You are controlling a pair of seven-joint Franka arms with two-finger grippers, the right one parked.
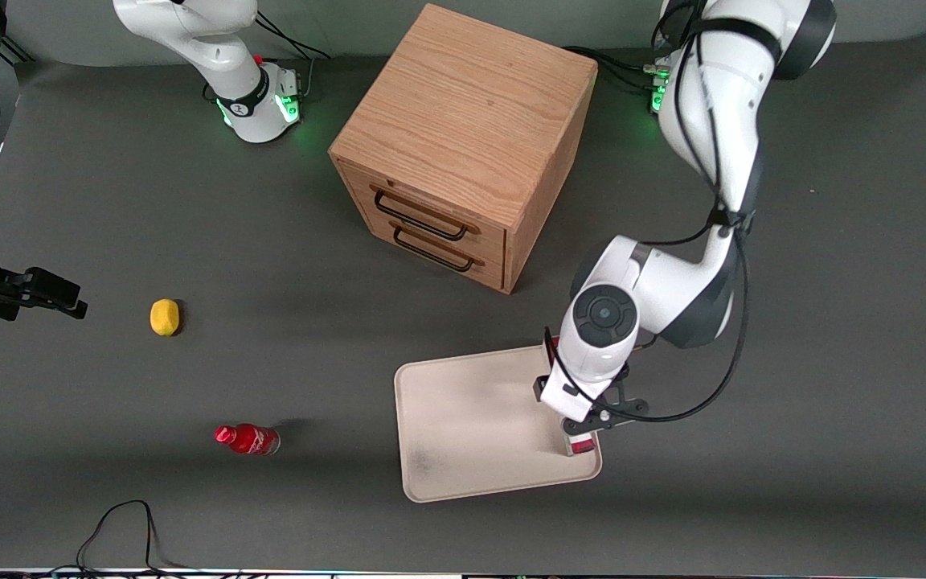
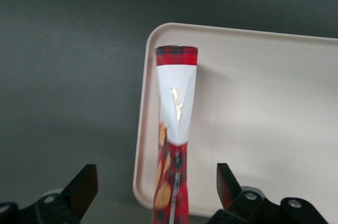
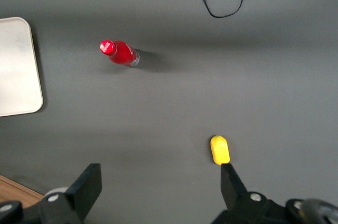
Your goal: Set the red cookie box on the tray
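Dark grey matting is covering the table, with the tray (image 1: 471, 426) sitting in front of the wooden drawer cabinet (image 1: 463, 145). Over its edge, the gripper (image 2: 156, 187) is hanging with fingers spread wide, and the red cookie box (image 2: 175, 129) is apparently lying loose between them on the tray.

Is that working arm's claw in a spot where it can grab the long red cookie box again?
Probably yes. The gripper hangs right over the red cookie box, which lies on the tray along its edge. The fingers are spread wide on either side of the box without touching it, and nothing else lies between.
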